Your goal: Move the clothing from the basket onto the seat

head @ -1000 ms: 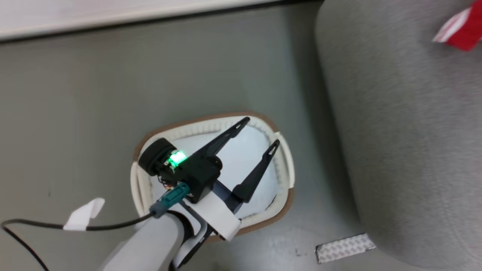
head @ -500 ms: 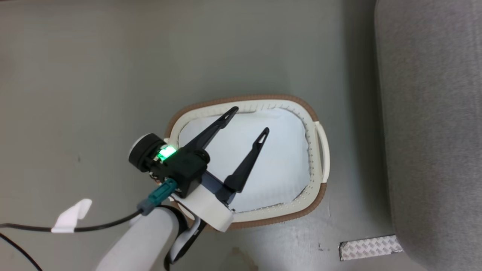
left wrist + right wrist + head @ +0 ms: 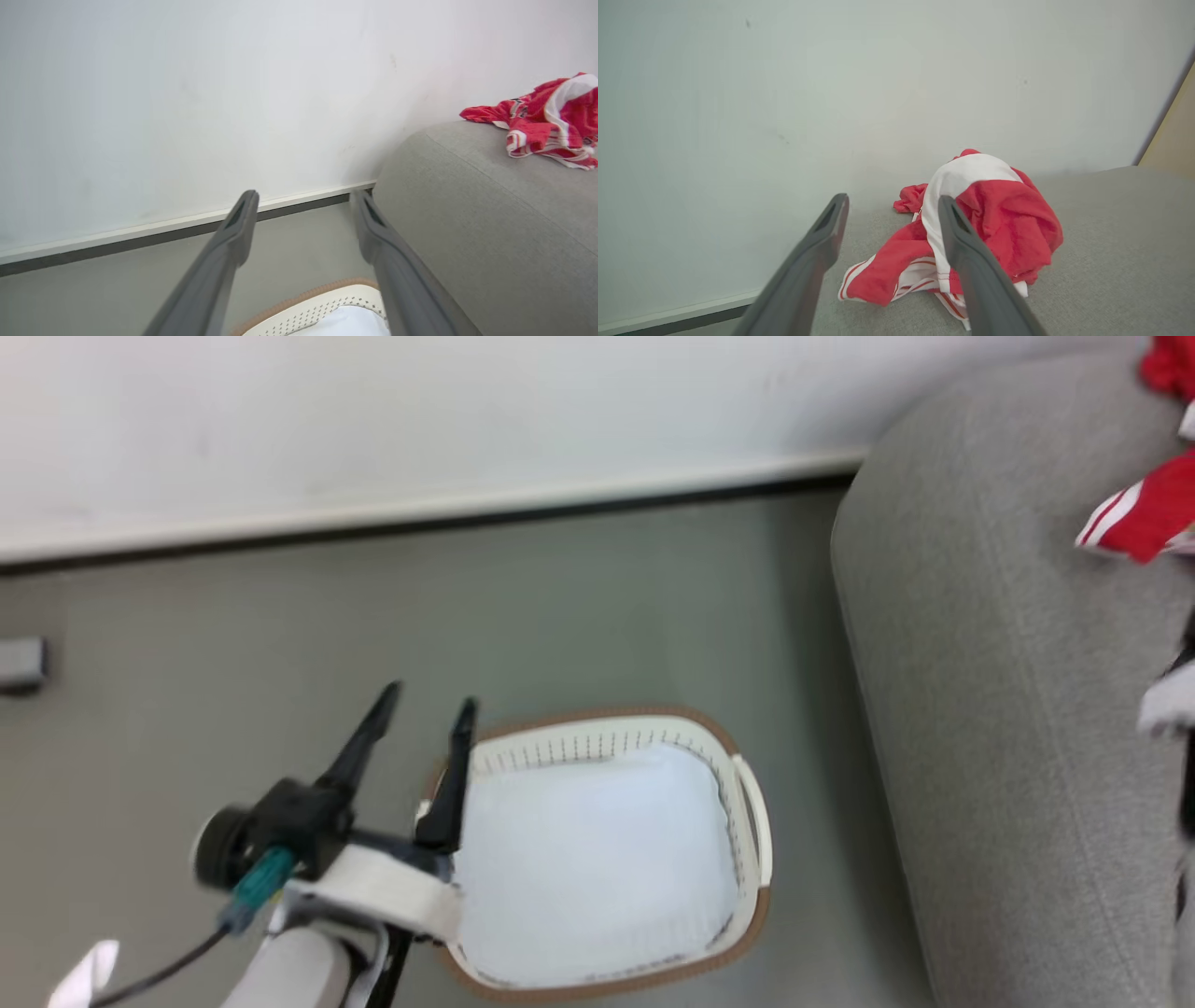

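The red clothing [image 3: 994, 219] with white stripes lies bunched on the grey seat [image 3: 1111, 242], near the wall. My right gripper [image 3: 893, 200] hangs open just short of it, nothing between its fingers. In the head view the clothing [image 3: 1134, 518] shows at the seat's [image 3: 980, 709] far right. The cream basket [image 3: 597, 714] with its brown rim stands on the floor left of the seat and holds just its white liner [image 3: 597, 859]. My left gripper [image 3: 425, 695] is open and empty over the basket's left rim. From the left wrist I see the left gripper [image 3: 304, 198], seat [image 3: 467, 210], clothing [image 3: 546, 121] and basket rim [image 3: 317, 303].
A white wall with a pale skirting board [image 3: 420, 518] runs behind the grey floor [image 3: 233, 616]. A small grey object [image 3: 19, 663] sits at the far left. A white tag [image 3: 84, 975] hangs on my left arm's cable. A tan panel [image 3: 1171, 126] stands beyond the seat.
The head camera has moved, bringing the wall and the clothing on the seat into view. My left gripper has come from over the basket's inside to its left rim, still open.
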Robot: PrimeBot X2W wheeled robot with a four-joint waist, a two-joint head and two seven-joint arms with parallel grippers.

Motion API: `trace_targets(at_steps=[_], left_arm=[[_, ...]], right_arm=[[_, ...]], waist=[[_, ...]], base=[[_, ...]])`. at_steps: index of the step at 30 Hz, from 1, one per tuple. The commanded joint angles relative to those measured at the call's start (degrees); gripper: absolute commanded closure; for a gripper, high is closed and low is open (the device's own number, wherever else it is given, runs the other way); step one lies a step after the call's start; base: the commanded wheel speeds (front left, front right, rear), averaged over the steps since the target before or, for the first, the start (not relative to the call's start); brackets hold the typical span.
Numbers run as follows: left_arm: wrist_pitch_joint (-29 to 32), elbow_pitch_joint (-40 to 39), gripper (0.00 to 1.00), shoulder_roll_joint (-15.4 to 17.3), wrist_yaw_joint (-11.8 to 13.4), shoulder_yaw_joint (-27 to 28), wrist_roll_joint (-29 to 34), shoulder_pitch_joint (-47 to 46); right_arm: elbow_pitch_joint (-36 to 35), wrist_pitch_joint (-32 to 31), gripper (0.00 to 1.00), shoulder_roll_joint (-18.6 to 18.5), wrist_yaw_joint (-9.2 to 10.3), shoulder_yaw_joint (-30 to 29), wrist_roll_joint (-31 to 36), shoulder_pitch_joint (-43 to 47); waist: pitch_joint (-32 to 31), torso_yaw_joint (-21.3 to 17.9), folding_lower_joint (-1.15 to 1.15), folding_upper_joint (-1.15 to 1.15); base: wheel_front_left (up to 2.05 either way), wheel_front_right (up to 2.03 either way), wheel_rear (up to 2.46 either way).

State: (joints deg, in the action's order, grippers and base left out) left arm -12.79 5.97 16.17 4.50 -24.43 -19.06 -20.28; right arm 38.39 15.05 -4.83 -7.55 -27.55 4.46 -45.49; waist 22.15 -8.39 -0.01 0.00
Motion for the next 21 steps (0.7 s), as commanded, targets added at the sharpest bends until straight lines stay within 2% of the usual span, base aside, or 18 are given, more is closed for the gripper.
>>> trace_targets(at_steps=[1, 5, 9, 15, 21], left_arm=[[-1.4, 1.3, 0.0, -0.3, 1.5, 1.8, -1.2, 3.1], [-2.3, 4.4, 0.0, -0.9, 3.5, 5.3, -2.1, 8.5], [-2.3, 5.6, 0.0, -1.4, 4.1, 9.7, -1.2, 14.0], [-2.3, 6.2, 0.0, -2.6, 2.8, 16.1, 1.0, 20.9], [-2.3, 5.0, 0.0, -5.1, 1.0, 20.4, 3.5, 24.6]], right_arm=[[-5.1, 0.1, 0.0, 0.6, 0.13, 4.4, -3.1, 7.6], [-14.7, 0.2, 0.0, 1.2, 0.13, 10.6, -6.7, 20.9], [-19.8, 0.1, 0.0, 1.9, 0.13, 15.7, -9.3, 31.8], [-22.9, 0.1, 0.0, 1.9, 0.13, 23.1, -10.6, 42.9], [-23.8, 0.1, 0.0, 1.8, 0.13, 25.7, -13.3, 47.5]], waist=[[-7.8, 1.6, 0.01, 0.0], [-13.6, 4.3, 0.01, 0.0], [-18.1, 6.2, 0.01, 0.0], [-22.4, 7.3, 0.01, 0.0], [-23.9, 7.3, 0.01, 0.0]], base=[[0.0, 0.0, 0.0], [0.0, 0.0, 0.0], [0.0, 0.0, 0.0], [0.0, 0.0, 0.0], [0.0, 0.0, 0.0]])
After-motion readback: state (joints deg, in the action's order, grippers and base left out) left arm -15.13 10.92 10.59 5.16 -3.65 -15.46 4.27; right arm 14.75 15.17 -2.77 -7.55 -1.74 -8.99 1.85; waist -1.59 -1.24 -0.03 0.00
